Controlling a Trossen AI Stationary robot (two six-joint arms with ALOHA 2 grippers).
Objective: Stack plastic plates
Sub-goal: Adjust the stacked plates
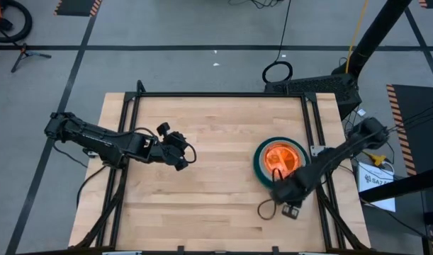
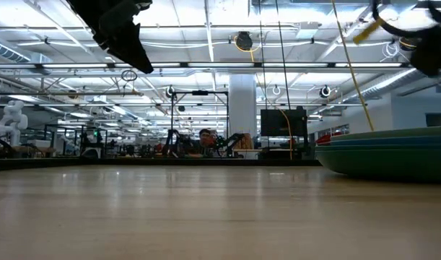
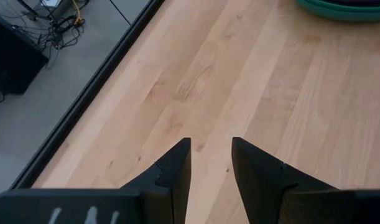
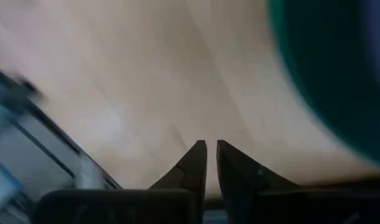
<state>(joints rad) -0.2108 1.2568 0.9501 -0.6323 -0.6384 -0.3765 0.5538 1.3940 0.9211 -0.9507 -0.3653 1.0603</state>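
Plates (image 1: 280, 160) sit as one nested stack on the right side of the tabletop (image 1: 216, 149): dark green rim outermost, translucent orange on top, no loose plate visible anywhere else on the wood. So you're at the tail end of the stacking step by my read; nothing looks left to pick up. Right tool (image 1: 278, 190) is just beside the stack's near edge, above the wood, fingers nearly pressed together with only a thin slit between them, holding nothing. Left tool (image 1: 181, 160) waits well apart over the left-centre of the tabletop, fingers spread, empty. Next move, as I judge it: bring the right arm to the green rim, then shift the stack toward the back and left. Main risk is upsetting the stack during the shift. View differences: only the high view shows you the orange top plate and the stack's layout; the low view shows the stack (image 2: 387, 153) edge-on as layered green and teal rims, orange hidden. The right wrist view gives you just a blurred dark green arc; the left wrist view catches a sliver of green rim (image 3: 339, 7) far off, plus that tool's open gap.
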